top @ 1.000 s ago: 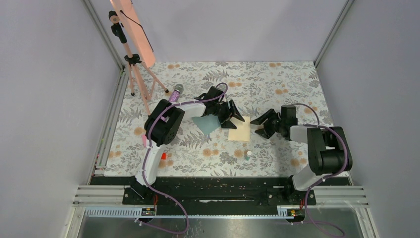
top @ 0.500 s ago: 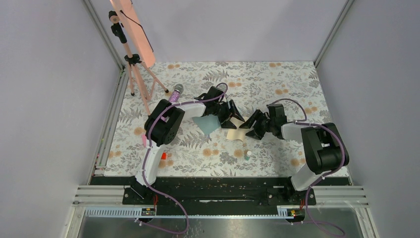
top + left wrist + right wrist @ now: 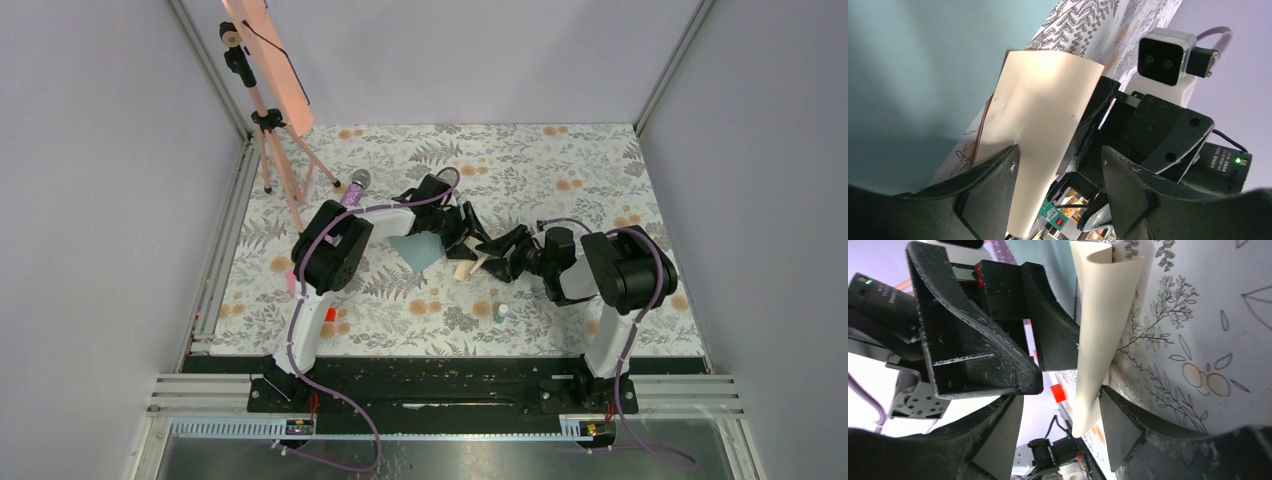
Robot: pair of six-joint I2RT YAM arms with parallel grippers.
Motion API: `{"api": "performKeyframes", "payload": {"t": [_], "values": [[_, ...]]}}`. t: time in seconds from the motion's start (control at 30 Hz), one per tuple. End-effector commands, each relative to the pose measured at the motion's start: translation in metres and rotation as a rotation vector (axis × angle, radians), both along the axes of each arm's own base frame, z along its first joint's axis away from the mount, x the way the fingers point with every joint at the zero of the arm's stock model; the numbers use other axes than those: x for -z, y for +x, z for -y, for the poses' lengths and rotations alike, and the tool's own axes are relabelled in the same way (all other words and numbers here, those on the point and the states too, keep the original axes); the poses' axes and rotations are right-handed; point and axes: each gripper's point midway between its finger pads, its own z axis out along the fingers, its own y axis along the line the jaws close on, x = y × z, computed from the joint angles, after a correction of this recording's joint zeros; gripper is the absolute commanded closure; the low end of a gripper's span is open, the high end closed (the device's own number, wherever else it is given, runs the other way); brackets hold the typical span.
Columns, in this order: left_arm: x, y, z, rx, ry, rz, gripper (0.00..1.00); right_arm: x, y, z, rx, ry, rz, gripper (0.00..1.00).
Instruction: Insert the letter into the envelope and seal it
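We find the letter (image 3: 1048,110) bowed up on edge off the table (image 3: 560,160), just beside the teal envelope (image 3: 923,65) (not yet inside). It buckles, we judge, because the left tool (image 3: 1059,152) and right tool (image 3: 1062,392) crowd it, both wide, neither pinching.

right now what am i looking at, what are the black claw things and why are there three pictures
Two robot arms are bolted at a table's near edge. One picture looks down from above; the other two come from a camera on each wrist. On the floral table are a teal envelope and a tan letter. The left gripper and right gripper meet at the letter, which is buckled upright between them. Both stand open; neither is clamped on it.
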Motion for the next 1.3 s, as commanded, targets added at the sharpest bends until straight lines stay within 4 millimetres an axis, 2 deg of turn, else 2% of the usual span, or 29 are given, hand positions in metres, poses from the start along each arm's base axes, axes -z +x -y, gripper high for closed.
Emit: {"api": "performKeyframes", "payload": {"t": [0.0,0.3,0.57,0.9,1.27], "values": [[0.017,-0.009,-0.006,0.010,0.039,-0.021,0.36,-0.058,0.017,-0.008,0.025,0.204,0.190,0.36],[0.011,-0.009,-0.006,0.009,0.034,-0.009,0.36,-0.046,0.005,-0.001,0.042,0.121,0.182,0.38],[0.011,-0.010,-0.006,0.013,0.034,-0.013,0.36,-0.046,0.008,-0.003,0.023,0.099,0.179,0.37],[0.009,-0.009,-0.006,0.015,0.031,-0.010,0.37,-0.055,0.013,-0.004,0.024,0.104,0.204,0.37],[0.001,-0.007,-0.004,0.017,0.010,0.002,0.36,-0.041,0.006,-0.002,0.018,0.067,0.167,0.38]]}}
